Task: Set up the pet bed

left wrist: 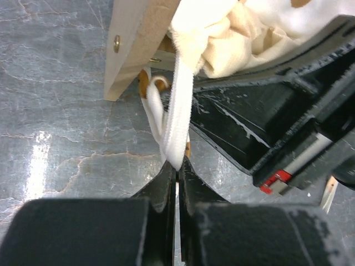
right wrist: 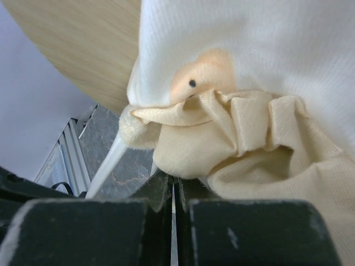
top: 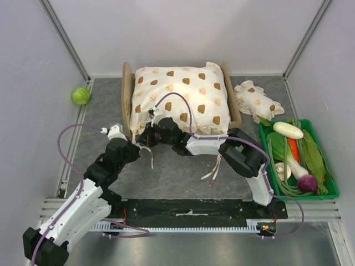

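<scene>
Ribbon first: the left gripper (left wrist: 177, 166) has its jaws pinched tight on a white tie (left wrist: 180, 105) of the bear-print cushion (top: 183, 97), and the strap runs up from its fingertips to the cushion's corner. Just ahead and to its left stands a light-wood leg of the pet bed (left wrist: 130, 50). The right gripper (right wrist: 173, 180) is closed too, its tips against the cushion's cream frill (right wrist: 233, 138); whether cloth is caught between them cannot be told. The bed lies just beyond both grippers, under the cushion. Off to the right gripper's right are a small frilled pillow (top: 255, 102) and a green tray (top: 319, 195) of vegetables.
</scene>
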